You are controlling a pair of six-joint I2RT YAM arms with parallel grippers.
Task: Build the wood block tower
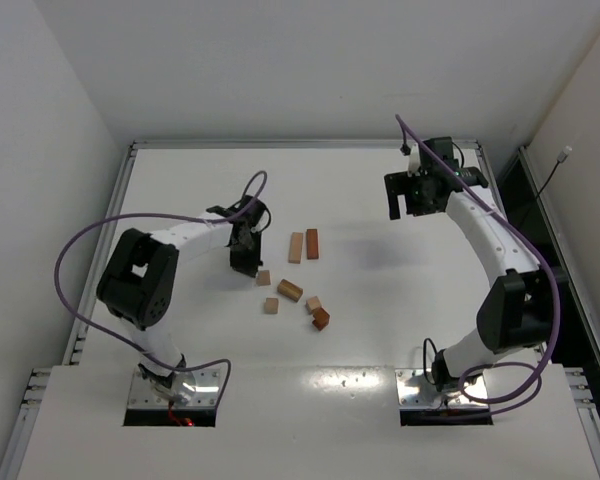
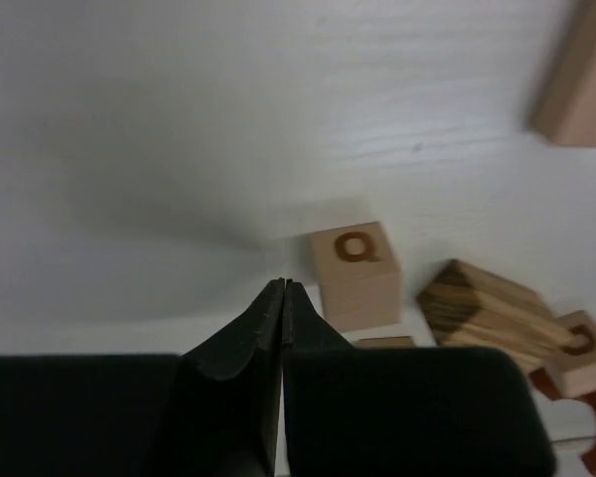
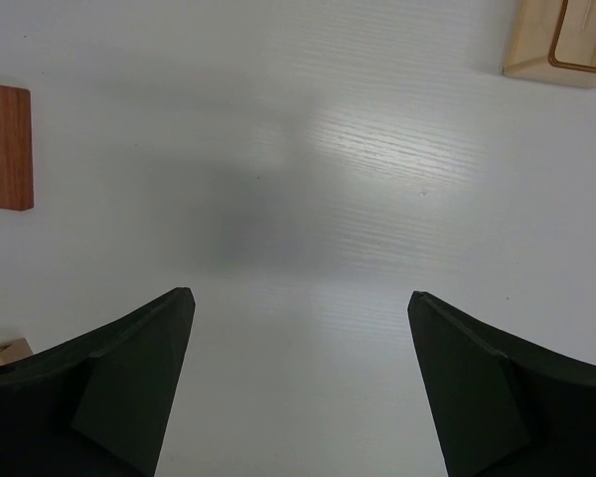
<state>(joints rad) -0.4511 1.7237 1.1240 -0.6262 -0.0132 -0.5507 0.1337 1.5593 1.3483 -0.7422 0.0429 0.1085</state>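
Several wood blocks lie loose on the white table, none on top of another: a tan bar [image 1: 296,247], a reddish bar [image 1: 312,243], a small cube [image 1: 263,277], a striped block [image 1: 289,290], two tan cubes [image 1: 271,305] [image 1: 313,303] and a reddish block with a curved notch. My left gripper [image 1: 244,262] [image 2: 282,284] is shut with nothing between its fingers, its tips low over the table just left of a lettered cube [image 2: 355,273]. The striped block [image 2: 482,303] lies beyond it. My right gripper [image 1: 412,205] [image 3: 300,298] hangs open over bare table, far right of the blocks. The reddish bar [image 3: 5,144] shows at its left edge.
A raised rail [image 1: 300,145] borders the table's far edge and sides. A light tan piece with an engraved outline [image 3: 561,40] is cut by the right wrist view's top right corner. The left arm's purple cable [image 1: 90,240] loops over the table's left part.
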